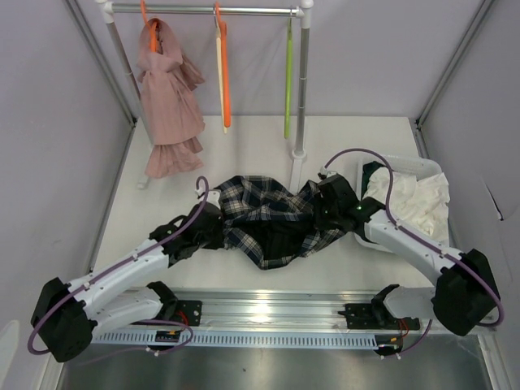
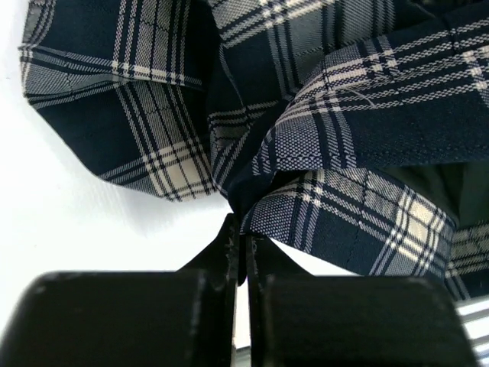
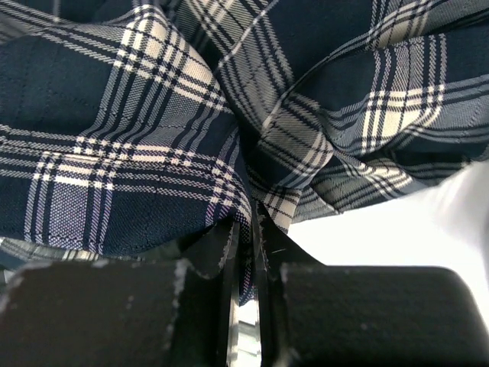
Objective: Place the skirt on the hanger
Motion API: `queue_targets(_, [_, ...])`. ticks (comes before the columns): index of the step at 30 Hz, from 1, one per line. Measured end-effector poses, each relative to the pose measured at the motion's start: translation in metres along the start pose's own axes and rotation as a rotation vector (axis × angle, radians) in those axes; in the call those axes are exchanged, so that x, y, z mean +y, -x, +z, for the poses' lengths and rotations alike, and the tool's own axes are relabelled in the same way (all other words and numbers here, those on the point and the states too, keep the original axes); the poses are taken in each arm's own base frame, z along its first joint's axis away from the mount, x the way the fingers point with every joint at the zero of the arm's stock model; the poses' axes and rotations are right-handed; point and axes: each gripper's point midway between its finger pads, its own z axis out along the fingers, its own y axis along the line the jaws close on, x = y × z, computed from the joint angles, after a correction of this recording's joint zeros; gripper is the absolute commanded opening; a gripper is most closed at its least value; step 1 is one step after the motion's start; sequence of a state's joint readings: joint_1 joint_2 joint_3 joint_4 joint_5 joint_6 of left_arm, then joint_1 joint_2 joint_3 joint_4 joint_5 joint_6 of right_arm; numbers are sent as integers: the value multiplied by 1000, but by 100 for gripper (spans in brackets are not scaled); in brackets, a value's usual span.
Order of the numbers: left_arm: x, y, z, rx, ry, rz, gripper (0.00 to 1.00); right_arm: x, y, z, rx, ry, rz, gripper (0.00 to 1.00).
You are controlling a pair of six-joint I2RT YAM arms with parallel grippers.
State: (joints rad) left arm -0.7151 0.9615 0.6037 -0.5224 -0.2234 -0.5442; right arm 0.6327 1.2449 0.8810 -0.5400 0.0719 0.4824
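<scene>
The skirt (image 1: 268,219) sags bunched over the bench (image 1: 366,138), strung between the two arms. The left pincer (image 2: 238,229) is clamped on a fold at its left end, the right pincer (image 3: 246,220) on a fold at its right. The hanger (image 1: 218,81) hangs on the rail (image 1: 203,10), well behind. Both holds look thin; pulling apart or lifting unevenly could slip a fold of soft cloth free and drop that side
</scene>
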Motion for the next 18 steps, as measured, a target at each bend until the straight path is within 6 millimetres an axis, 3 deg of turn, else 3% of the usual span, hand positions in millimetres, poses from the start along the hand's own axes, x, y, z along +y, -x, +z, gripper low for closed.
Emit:
queue_targets(4, [-3,6,6,-11,-11,-20,27,1,1,19,23,10,16,1])
queue_targets(8, [-8,15,3,-30,-32,-10,52,5,0,26,36,35,20,2])
queue_targets(13, [-22,41,-14,-85,-88,27,64,11,3,25,32,61,19,2])
queue_targets(18, [-32,64,-36,-140,-136,63,69,19,11,22,20,90,19,2])
